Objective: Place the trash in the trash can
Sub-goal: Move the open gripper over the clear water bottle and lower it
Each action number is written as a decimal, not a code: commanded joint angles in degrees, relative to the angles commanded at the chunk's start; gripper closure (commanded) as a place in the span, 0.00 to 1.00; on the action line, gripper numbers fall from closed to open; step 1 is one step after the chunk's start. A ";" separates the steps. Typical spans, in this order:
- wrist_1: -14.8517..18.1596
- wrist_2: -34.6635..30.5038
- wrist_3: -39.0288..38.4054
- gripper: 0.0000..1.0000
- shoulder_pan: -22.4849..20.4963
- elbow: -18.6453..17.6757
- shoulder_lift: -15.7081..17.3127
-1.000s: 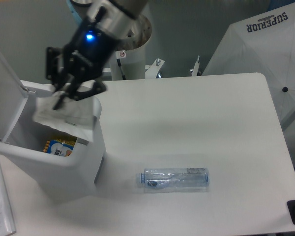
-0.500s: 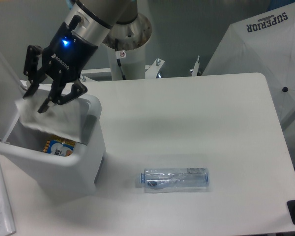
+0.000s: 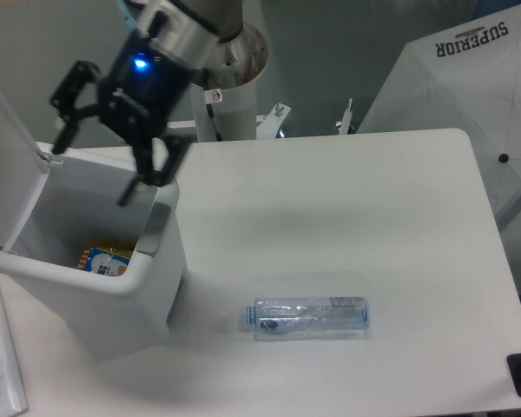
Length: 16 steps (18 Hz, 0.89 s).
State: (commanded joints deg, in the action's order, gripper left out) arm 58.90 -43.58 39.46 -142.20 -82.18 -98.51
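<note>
So on the left side of the table (image 3: 347,191) you've got the trash can (image 3: 95,278), lid flipped up and back, mouth wide open. Down inside there's some yellow and blue packaging (image 3: 106,259) at the bottom. I can't make out a clear wrapper in there from this angle, so no call on that one.

Right above the can's opening hangs the gripper (image 3: 94,165), jaws spread wide with nothing between them. It's over the far right part of the opening, fingertips well above the rim, not touching anything as far as I can tell.

Move right and toward the near edge and there's the crushed bottle (image 3: 308,316), lying on its side on the table, bluish cap end pointing left toward the can. It's well apart from the gripper and a little way off the can's near right corner.

My read: the empty jaws over the bin look like the end of a drop-off, and the bottle is what's left. Next move would be swinging right and nearer, coming down over the bottle with the jaws across its narrow width, not its length. It's crumpled and clear plastic, so I'd guess it squishes and could slip.
</note>
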 joint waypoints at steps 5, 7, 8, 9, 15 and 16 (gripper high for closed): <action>-8.10 -8.71 2.98 0.00 -3.87 0.09 -4.40; -8.10 -8.71 6.48 0.00 -4.93 0.10 -6.94; -8.10 -8.62 9.64 0.00 -5.54 -0.34 -8.18; -8.01 -8.71 12.19 0.00 -5.64 -0.95 -9.58; -8.01 -8.88 20.55 0.00 -6.08 -5.26 -15.47; -7.93 -8.97 21.79 0.00 -6.08 -5.61 -16.09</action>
State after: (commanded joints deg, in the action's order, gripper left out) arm 50.98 -52.56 61.25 -148.27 -87.80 -114.60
